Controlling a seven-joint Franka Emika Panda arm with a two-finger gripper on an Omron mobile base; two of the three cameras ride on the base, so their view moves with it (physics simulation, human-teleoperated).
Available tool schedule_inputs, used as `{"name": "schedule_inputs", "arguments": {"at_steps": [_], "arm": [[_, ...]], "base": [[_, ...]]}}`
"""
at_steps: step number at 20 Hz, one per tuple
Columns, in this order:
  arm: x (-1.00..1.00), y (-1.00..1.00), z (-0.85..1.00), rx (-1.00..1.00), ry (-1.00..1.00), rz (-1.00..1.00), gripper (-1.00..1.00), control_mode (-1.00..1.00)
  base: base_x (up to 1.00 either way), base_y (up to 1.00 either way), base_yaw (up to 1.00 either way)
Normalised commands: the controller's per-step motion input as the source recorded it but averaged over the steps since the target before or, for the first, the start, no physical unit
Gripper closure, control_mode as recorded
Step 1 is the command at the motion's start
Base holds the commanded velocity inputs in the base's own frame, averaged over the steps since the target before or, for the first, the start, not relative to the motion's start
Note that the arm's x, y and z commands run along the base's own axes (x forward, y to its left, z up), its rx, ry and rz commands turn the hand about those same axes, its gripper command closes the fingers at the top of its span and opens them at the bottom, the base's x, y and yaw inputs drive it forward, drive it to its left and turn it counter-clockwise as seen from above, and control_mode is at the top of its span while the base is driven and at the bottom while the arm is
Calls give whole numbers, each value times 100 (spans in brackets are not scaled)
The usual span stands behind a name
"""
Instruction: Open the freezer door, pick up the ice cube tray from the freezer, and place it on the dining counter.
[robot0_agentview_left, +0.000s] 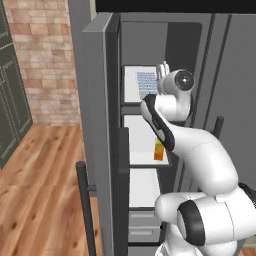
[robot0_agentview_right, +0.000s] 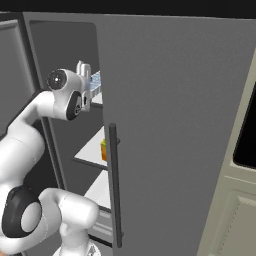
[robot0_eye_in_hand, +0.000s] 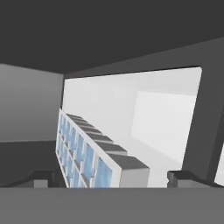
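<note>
Tool (robot0_eye_in_hand: 109, 177) straddles ice cube tray (robot0_eye_in_hand: 87, 155) inside freezer (robot0_agentview_left: 145, 40)

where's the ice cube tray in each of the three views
Left base view: the ice cube tray lies on the top white shelf, upper middle, just left of the gripper.
Right base view: a sliver of it at upper left, beside the hand.
Hand view: lower left to centre, between the gripper's tips.
Shared landmark: the orange and green carton one shelf below.
</note>
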Motion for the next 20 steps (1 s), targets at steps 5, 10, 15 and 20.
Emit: {"name": "schedule_inputs", "arguments": {"at_steps": [5,10,15,20], "arm": [[0,0,-13,-3,10,-7,-100,-100],[0,1,0,0,9,0,-100,-100],[0,9,0,0,9,0,-100,-100],[7,10,-3,-2,-3,0,-100,-100]], "base": [[0,0,0],[0,0,0],[0,0,0],[0,0,0]]}}
